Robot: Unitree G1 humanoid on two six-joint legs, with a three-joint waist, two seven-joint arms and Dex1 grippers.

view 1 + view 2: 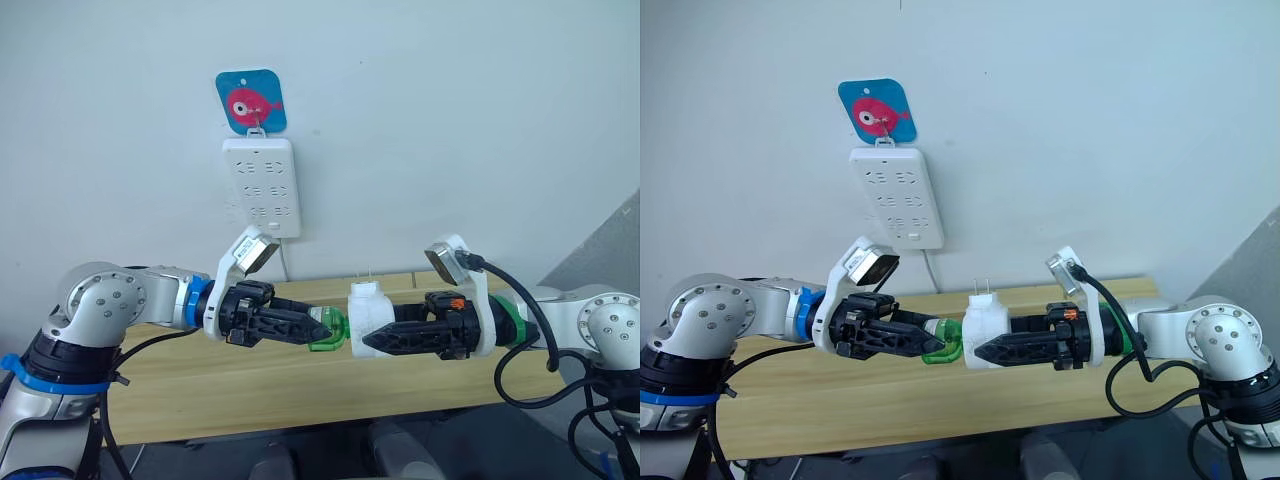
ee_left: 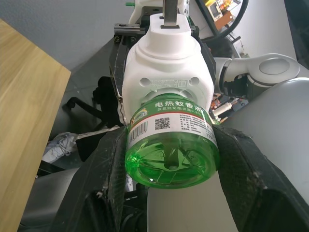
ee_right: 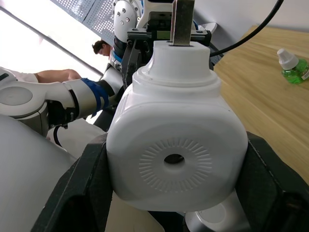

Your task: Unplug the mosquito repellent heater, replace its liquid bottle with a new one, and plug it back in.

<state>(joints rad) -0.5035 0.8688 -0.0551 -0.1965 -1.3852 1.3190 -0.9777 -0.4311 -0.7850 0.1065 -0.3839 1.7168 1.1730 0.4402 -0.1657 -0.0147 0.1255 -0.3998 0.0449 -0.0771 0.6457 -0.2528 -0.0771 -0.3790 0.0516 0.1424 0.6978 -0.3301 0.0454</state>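
Observation:
The white mosquito repellent heater [image 1: 368, 305] hangs in the air above the wooden table [image 1: 250, 390], its two prongs pointing up. A green liquid bottle [image 1: 330, 330] sits in its underside, on the side facing my left arm. My left gripper [image 1: 320, 328] is shut on that bottle [image 2: 169, 145], a finger on each side. From the opposite side, my right gripper [image 1: 372, 342] is shut on the heater body [image 3: 174, 140], whose round vent faces the right wrist camera. A second green bottle with a white cap [image 3: 293, 66] stands on the table.
A long white power strip [image 1: 260, 185] hangs on the wall behind, under a blue fish sticker hook [image 1: 251, 101], its cord running down behind the table. A person [image 3: 101, 47] sits in the background of the right wrist view.

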